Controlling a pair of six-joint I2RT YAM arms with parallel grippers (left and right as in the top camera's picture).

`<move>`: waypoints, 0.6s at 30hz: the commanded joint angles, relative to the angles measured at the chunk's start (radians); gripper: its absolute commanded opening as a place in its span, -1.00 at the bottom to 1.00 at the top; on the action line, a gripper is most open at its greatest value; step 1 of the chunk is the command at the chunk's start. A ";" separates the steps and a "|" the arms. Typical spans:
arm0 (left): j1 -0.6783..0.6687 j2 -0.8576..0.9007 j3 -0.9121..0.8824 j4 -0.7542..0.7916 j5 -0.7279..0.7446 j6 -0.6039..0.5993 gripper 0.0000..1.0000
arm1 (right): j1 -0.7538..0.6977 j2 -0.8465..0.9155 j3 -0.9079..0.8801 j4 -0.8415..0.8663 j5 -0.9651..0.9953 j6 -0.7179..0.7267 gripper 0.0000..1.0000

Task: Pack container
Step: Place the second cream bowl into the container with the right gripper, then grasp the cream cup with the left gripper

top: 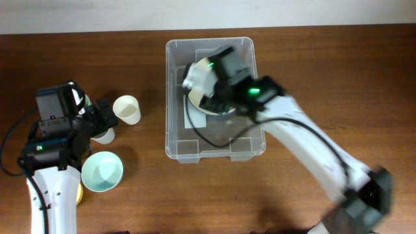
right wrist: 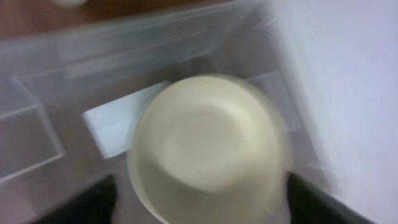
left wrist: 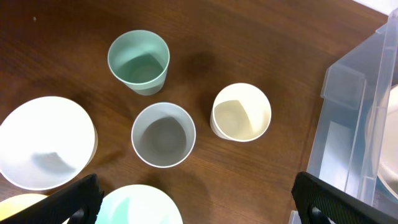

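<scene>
The clear plastic container (top: pixel 175 130) stands at the table's middle; its wall also shows in the left wrist view (left wrist: pixel 351 118). A cream bowl (right wrist: pixel 208 143) lies inside it on the base, next to the white label (right wrist: pixel 115 127); overhead it shows partly under the arm (top: pixel 200 106). My right gripper (top: pixel 211 78) is above the container, over that bowl, fingers (right wrist: pixel 205 208) spread wide to either side and apart from its rim; the view is blurred. My left gripper (top: pixel 104 120) is open and empty (left wrist: pixel 199 208) above the cups at the left.
On the wood left of the container: a green cup (left wrist: pixel 138 61), a grey cup (left wrist: pixel 163 134), a cream cup (left wrist: pixel 241 112), a white bowl (left wrist: pixel 43 142), a mint bowl (left wrist: pixel 140 205) and a yellow piece (left wrist: pixel 25 208).
</scene>
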 commanded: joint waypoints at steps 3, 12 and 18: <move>-0.014 -0.002 0.026 0.015 0.011 0.014 0.99 | -0.230 -0.237 0.050 -0.117 0.005 0.379 0.97; -0.198 0.153 0.165 0.000 -0.072 0.070 0.99 | -0.639 -0.277 0.042 -0.400 -0.149 0.656 0.98; -0.221 0.364 0.236 -0.019 -0.072 0.070 0.98 | -0.708 -0.260 0.041 -0.467 -0.148 0.650 0.98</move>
